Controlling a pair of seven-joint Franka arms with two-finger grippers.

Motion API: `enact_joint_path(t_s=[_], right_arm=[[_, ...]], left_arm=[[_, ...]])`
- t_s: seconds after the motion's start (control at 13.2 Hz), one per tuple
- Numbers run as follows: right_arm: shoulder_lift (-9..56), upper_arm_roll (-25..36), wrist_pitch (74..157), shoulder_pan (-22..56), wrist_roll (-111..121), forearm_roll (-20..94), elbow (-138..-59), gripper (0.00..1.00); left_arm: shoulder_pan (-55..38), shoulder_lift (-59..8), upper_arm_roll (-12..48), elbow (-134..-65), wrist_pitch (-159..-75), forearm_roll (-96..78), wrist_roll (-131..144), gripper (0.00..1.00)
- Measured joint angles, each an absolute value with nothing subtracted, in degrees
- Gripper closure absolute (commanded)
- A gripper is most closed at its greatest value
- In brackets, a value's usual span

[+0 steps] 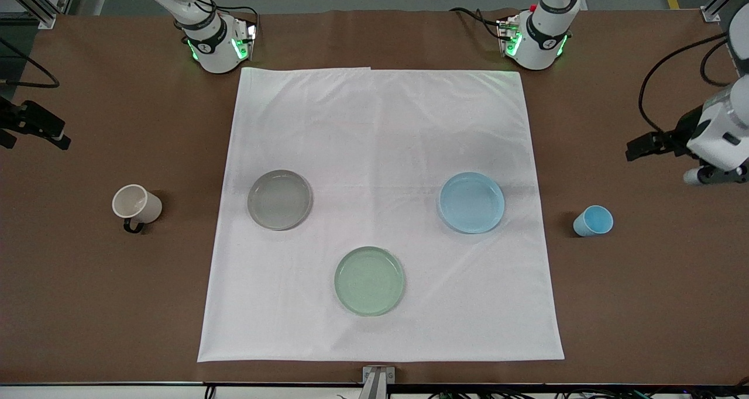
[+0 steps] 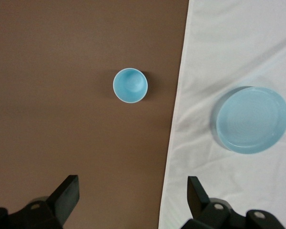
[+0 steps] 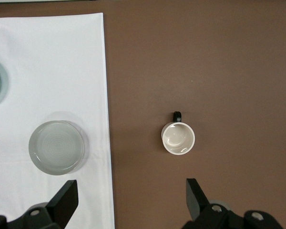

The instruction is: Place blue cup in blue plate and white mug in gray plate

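Note:
The blue cup (image 1: 593, 221) stands upright on the bare brown table beside the white cloth, toward the left arm's end; it also shows in the left wrist view (image 2: 130, 85). The blue plate (image 1: 471, 202) (image 2: 251, 119) lies empty on the cloth. The white mug (image 1: 137, 206) (image 3: 178, 138) stands upright on the bare table toward the right arm's end. The gray plate (image 1: 279, 199) (image 3: 56, 147) lies empty on the cloth. My left gripper (image 1: 638, 147) (image 2: 132, 193) is open and empty, high over the table near the cup. My right gripper (image 1: 35, 131) (image 3: 132, 193) is open and empty, high over the table near the mug.
A pale green plate (image 1: 369, 281) lies empty on the white cloth (image 1: 380, 124), nearer the front camera than the other two plates. The cloth covers the middle of the brown table (image 1: 88, 305). Both arm bases stand along the table's back edge.

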State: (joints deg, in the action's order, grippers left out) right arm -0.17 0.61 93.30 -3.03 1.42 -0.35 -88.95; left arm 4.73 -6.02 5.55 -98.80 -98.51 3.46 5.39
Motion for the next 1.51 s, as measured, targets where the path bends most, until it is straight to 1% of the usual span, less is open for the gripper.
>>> enact_joint_path(t_s=[0.23,0.3,0.45,0.61,0.76,0.83,0.98,1.06,1.13,1.21,1.29,1.36,1.44,1.51], right_arm=[[2.17,0.85,93.04,-3.46,1.84,-0.65,-89.11,0.0],[3.87,0.98,93.36,-3.9,1.92,-0.94,-89.22,0.0],[8.97,1.17,96.83,-5.37,2.48,-1.23,-89.59,0.0],[15.42,1.28,102.32,-7.75,6.41,-1.25,-89.89,0.0],[21.37,1.35,107.96,-10.33,10.78,-1.23,-90.17,0.0],[23.8,1.36,110.74,-11.23,11.84,-1.22,-90.67,0.0],[26.34,1.36,115.97,-11.75,12.24,-1.22,-92.51,0.0],[26.88,1.36,119.62,-11.94,12.26,-1.22,-94.47,0.0],[27.2,1.37,123.38,-12.23,12.53,-1.22,-96.73,0.0],[27.57,1.37,126.77,-12.51,12.97,-1.22,-98.92,0.0],[27.94,1.37,129.02,-12.67,13.12,-1.22,-100.55,0.0],[28.28,1.37,130.25,-12.7,13.2,-1.22,-101.59,0.0],[28.63,1.35,131.02,-12.7,13.23,-1.22,-102.23,0.0],[28.93,1.34,132.24,-12.7,13.25,-1.22,-103.01,0.0]], left_arm=[[6.89,-9.99,5.56,-105.73,-110.0,5.01,5.52,0.0],[8.27,-11.36,5.54,-107.15,-112.8,5.01,5.36,0.0],[10.35,-14.59,5.54,-108.72,-117.27,5.02,5.16,0.01],[11.71,-18.26,5.53,-109.59,-121.69,5.02,5.14,0.07],[12.36,-21.79,5.54,-109.73,-125.26,5.03,5.14,0.16],[12.44,-23.36,5.54,-109.7,-127.16,5.03,5.14,0.21],[12.42,-25.27,5.61,-109.63,-129.75,5.03,5.14,0.32],[12.42,-26.11,5.62,-109.62,-130.95,5.03,5.14,0.42],[12.42,-26.9,5.63,-109.61,-131.81,5.03,5.16,0.55],[12.42,-27.6,5.63,-109.59,-132.42,5.03,5.19,0.72],[12.41,-28.1,5.65,-109.56,-132.76,5.03,5.2,0.86],[12.37,-28.36,5.72,-109.51,-132.88,5.03,5.22,0.95],[12.25,-28.42,5.81,-109.48,-132.9,5.03,5.28,0.99],[12.12,-28.42,5.94,-109.4,-132.9,5.03,5.35,1.0]])
